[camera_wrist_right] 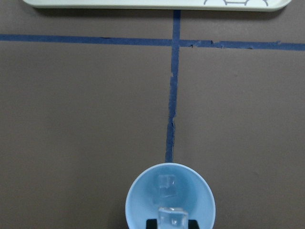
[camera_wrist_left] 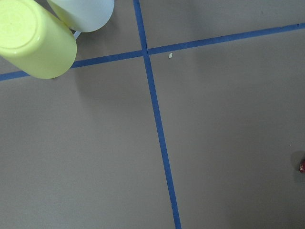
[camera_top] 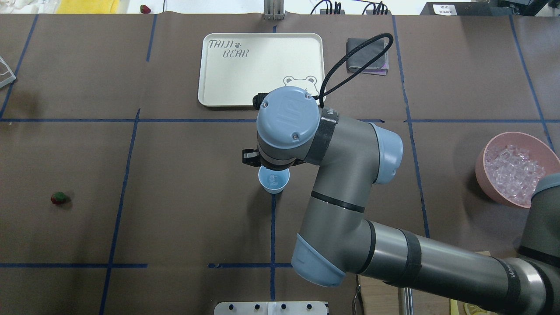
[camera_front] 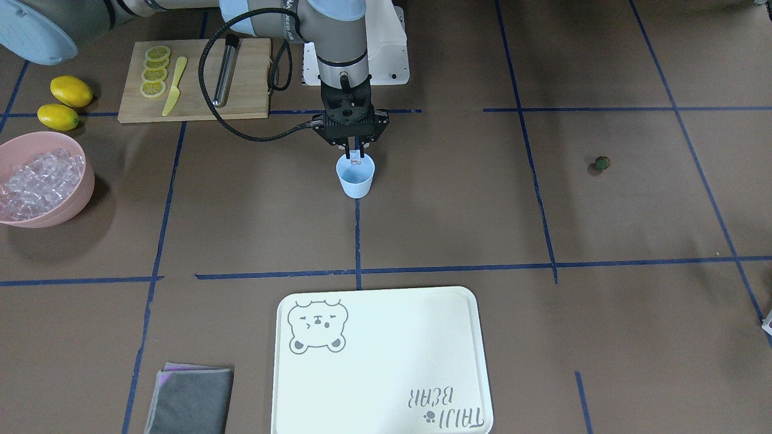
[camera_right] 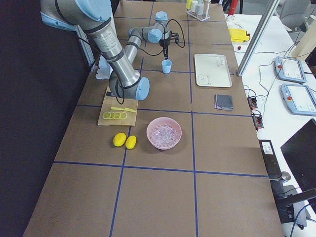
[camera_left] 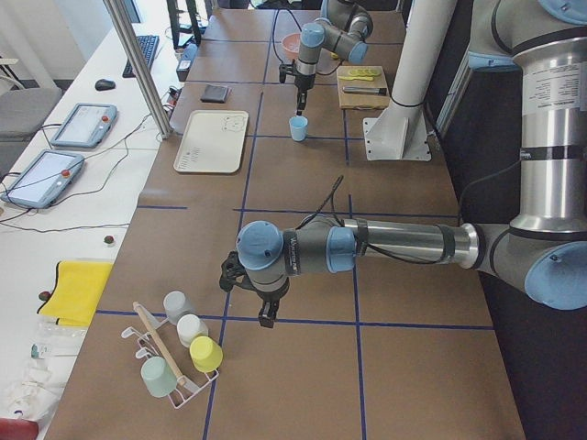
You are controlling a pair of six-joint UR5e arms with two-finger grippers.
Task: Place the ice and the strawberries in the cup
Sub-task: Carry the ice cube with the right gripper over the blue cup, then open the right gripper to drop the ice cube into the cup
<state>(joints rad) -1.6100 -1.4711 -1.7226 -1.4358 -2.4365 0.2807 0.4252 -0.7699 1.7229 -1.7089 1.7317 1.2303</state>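
One blue cup (camera_front: 355, 176) stands on the desk (camera_front: 458, 229). There are two ice cubes by it: one ice cube (camera_wrist_right: 166, 183) lies inside and one (camera_wrist_right: 172, 218) is pinched in the right claw (camera_front: 356, 158). One pink bowl (camera_front: 72, 205) holds too many to count. There are two strawberries (camera_front: 601, 163). There are two lemons (camera_front: 71, 91) (camera_front: 58, 117), four lemon slices (camera_front: 155, 72), one yellow knife (camera_front: 174, 86), one wooden board (camera_front: 247, 90), one white tray (camera_front: 386, 361) and one grey cloth (camera_front: 190, 399). Four rack cups (camera_left: 191, 328) stand far off.

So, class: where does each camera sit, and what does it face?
Front-facing: across the table, facing robot; right arm above cup.
Overhead: behind robot, looking down; right arm, same cup.
Left: table's end; left arm near.
Right: opposite end; right arm near.
Left wrist: down at yellow cup; no body.
Right wrist: down into cup; jaws hold ice cube.
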